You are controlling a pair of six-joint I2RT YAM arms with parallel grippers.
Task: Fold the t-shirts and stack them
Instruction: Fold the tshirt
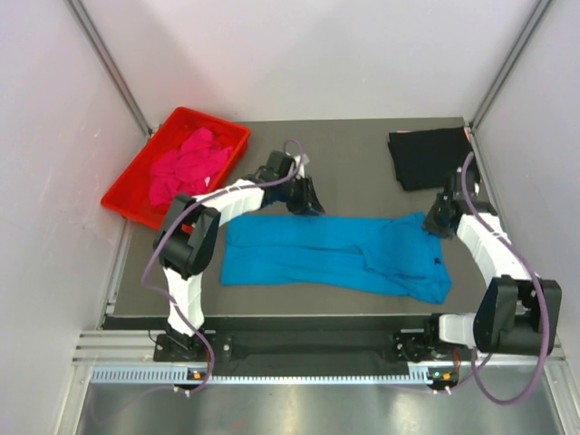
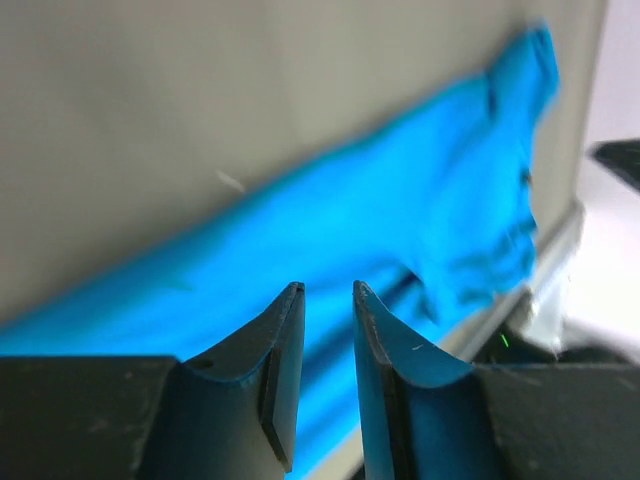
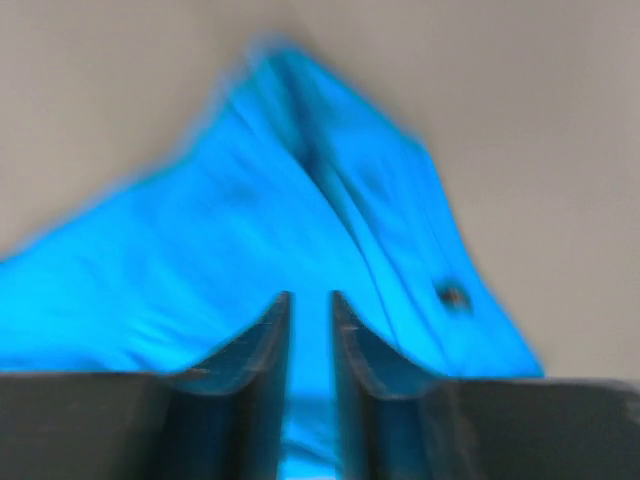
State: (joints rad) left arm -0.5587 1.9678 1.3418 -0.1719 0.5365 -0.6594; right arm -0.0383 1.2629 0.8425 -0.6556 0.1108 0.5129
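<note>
The blue shirt (image 1: 326, 254) lay flat. The left gripper (image 2: 327, 290) hung at its far edge, jaws parted, empty. The right gripper (image 3: 310, 297), slightly parted, hung at its right end.

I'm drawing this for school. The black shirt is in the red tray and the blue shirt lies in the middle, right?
No: the top view shows the pink shirt in the red tray; the black shirt lies at the table's far right. The rest holds.
</note>
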